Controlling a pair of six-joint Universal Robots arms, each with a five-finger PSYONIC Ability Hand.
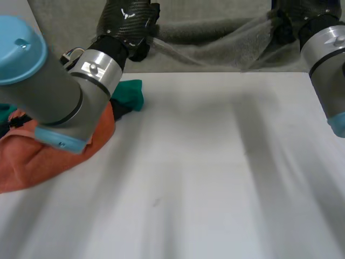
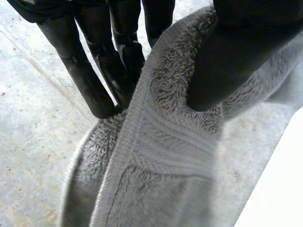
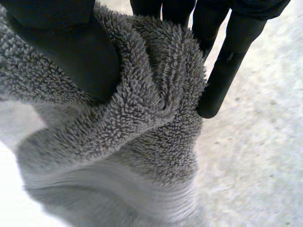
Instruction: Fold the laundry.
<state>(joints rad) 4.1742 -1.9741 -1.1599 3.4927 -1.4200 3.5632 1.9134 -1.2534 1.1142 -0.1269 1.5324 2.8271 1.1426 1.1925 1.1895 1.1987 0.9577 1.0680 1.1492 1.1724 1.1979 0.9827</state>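
Note:
A grey towel [image 1: 215,40] hangs stretched between both hands beyond the table's far edge. My left hand [image 1: 132,24] pinches one end of it: in the left wrist view the thumb [image 2: 236,56] presses the towel's banded edge [image 2: 161,142] against the fingers [image 2: 94,80]. My right hand [image 1: 291,21] holds the other end. There the thumb [image 3: 71,52] squeezes the bunched grey towel [image 3: 142,123] against the fingers [image 3: 222,75]. Both hands are raised above the floor past the table.
An orange cloth [image 1: 48,156] lies heaped at the left of the white table [image 1: 215,178], with a green cloth [image 1: 132,94] behind it under my left arm. Bare grey floor [image 2: 33,132] lies below the hands.

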